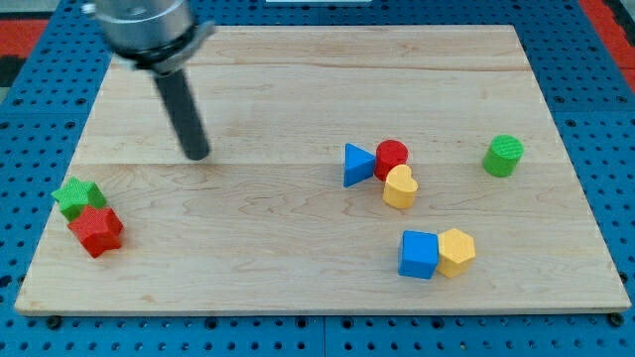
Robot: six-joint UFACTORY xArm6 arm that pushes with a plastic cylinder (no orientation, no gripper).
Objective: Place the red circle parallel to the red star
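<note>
The red circle (pixel 391 157) is a short red cylinder right of the board's middle. It sits between a blue triangle (pixel 356 165) on its left and a yellow heart (pixel 400 186) just below it, touching both. The red star (pixel 96 230) lies near the board's left edge, with a green star (pixel 78 196) touching it from above. My tip (pixel 197 153) rests on the board in the upper left part, well left of the red circle and up and to the right of the two stars.
A green cylinder (pixel 504 156) stands near the right edge. A blue cube (pixel 420 255) and a yellow hexagon (pixel 455 251) touch each other at the lower right. The wooden board (pixel 298 79) lies on a blue perforated base.
</note>
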